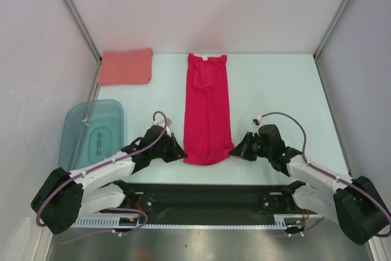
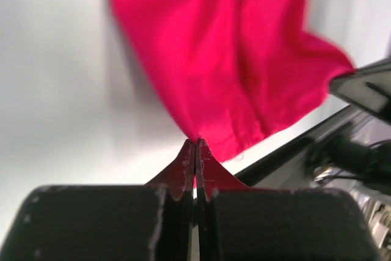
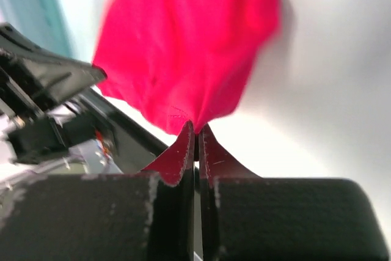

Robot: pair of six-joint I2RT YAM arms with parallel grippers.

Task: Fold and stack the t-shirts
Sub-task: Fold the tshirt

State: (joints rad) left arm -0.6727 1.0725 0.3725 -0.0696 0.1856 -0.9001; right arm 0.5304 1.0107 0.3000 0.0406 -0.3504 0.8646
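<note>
Crimson-red t-shirt [image 1: 206, 111] lies lengthwise on the tabletop [image 1: 275, 90], folded narrow. The left claw [image 1: 181, 153] and right claw [image 1: 234, 150] each pinch a near hem corner. The folded salmon-pink t-shirt [image 1: 126, 66] sits at the far left.

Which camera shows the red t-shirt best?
The top view: the whole red t-shirt lies there as a long narrow strip, collar at the far end. The left wrist view shows only its near corner pinched in the left gripper; the right wrist view, the other corner in the right gripper.
</note>
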